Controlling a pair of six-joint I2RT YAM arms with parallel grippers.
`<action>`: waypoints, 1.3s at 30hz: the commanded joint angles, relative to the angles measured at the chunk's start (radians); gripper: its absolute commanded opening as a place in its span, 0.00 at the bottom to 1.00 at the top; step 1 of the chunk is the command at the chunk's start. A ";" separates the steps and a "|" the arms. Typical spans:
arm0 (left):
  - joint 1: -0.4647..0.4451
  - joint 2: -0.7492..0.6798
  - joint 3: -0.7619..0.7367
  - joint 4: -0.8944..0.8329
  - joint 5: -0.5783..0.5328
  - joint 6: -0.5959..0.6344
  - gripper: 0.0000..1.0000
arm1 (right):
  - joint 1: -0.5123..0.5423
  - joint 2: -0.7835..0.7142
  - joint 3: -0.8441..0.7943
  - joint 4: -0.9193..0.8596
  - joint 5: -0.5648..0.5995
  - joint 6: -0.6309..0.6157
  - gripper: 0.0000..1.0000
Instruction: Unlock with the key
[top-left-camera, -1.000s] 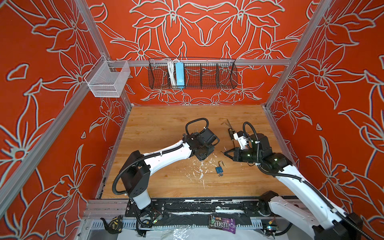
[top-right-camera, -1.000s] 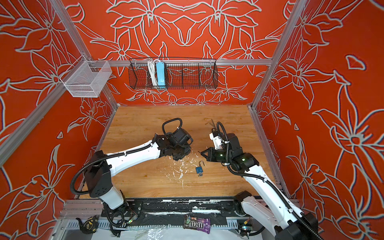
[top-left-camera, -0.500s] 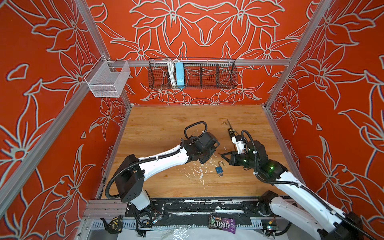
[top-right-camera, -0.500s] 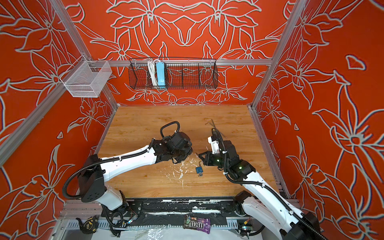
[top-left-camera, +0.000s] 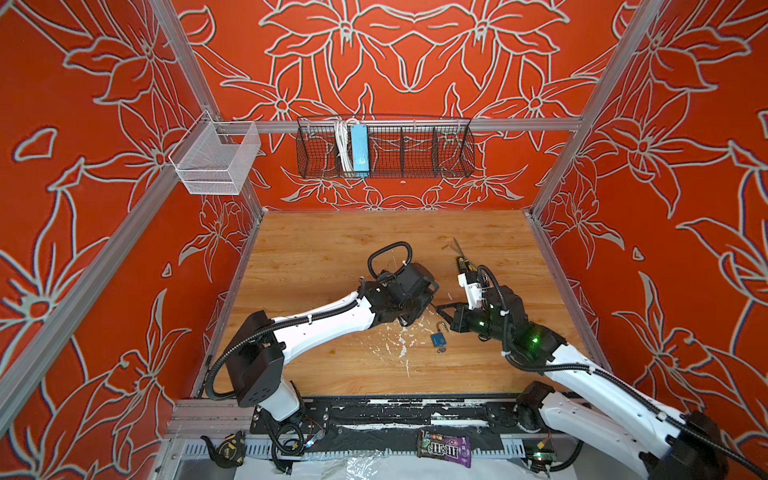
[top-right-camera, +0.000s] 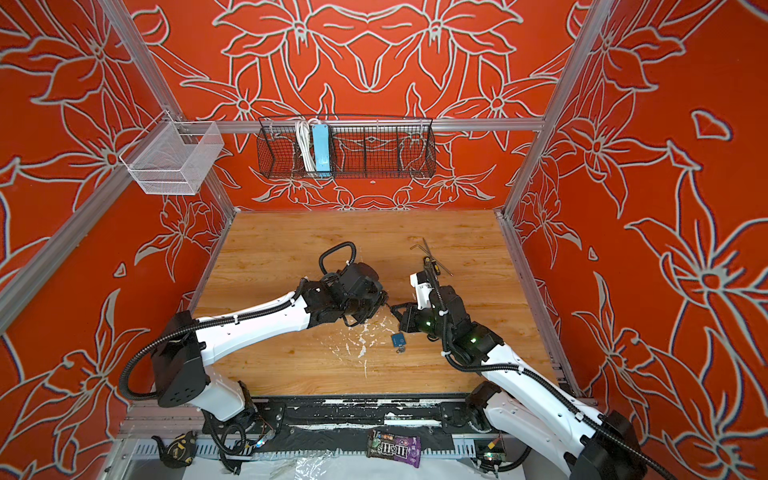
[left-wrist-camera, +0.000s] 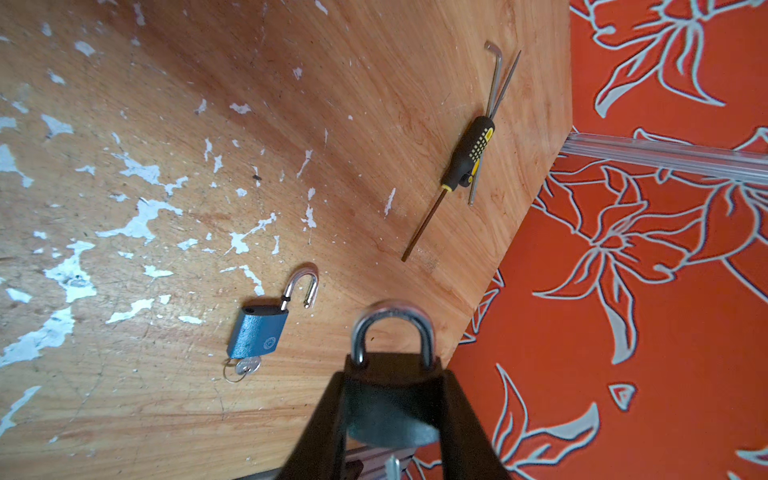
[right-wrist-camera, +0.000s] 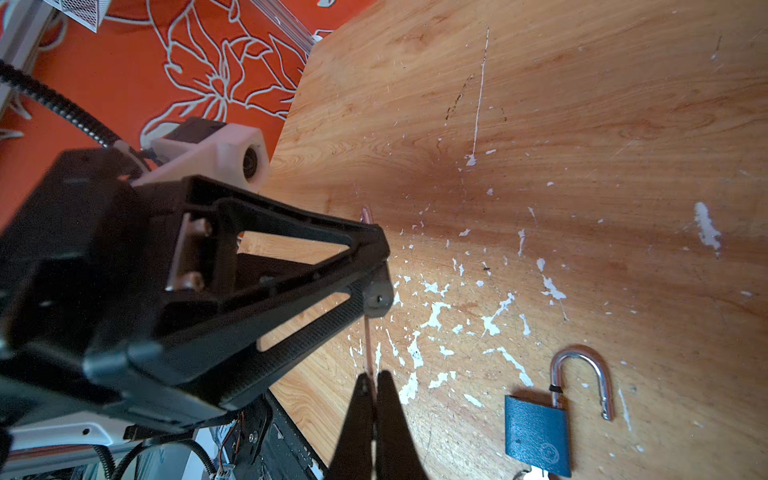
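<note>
My left gripper (left-wrist-camera: 392, 374) is shut on a dark padlock (left-wrist-camera: 390, 409), gripping its body by the two sides. The lock's silver shackle (left-wrist-camera: 390, 309) is closed and sticks out past the fingertips. My right gripper (right-wrist-camera: 373, 376) is shut on the key (right-wrist-camera: 369, 345), seen edge-on as a thin strip. The key reaches up to the bottom end of the padlock (right-wrist-camera: 377, 296); I cannot tell whether it is inside. In both top views the left gripper (top-left-camera: 417, 313) (top-right-camera: 380, 301) and right gripper (top-left-camera: 442, 309) (top-right-camera: 395, 309) meet tip to tip above mid-table.
A blue padlock (top-left-camera: 438, 338) (left-wrist-camera: 257, 336) lies on the table with its shackle open and a key in it, just in front of the grippers. A black-and-yellow screwdriver (top-left-camera: 462, 264) and hex keys (top-left-camera: 453, 247) lie behind the right arm. Wire baskets (top-left-camera: 384, 149) hang on the back wall.
Both grippers have drifted a little closer together. Each keeps its hold.
</note>
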 joint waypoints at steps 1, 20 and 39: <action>-0.010 -0.031 -0.010 0.026 -0.001 -0.019 0.00 | 0.013 0.005 -0.010 0.038 0.054 0.009 0.00; -0.010 -0.019 -0.008 0.067 0.041 -0.028 0.00 | 0.032 -0.011 -0.008 0.061 0.097 -0.005 0.00; -0.028 -0.060 -0.009 0.092 0.078 -0.040 0.00 | 0.046 0.056 0.065 0.109 0.136 -0.080 0.00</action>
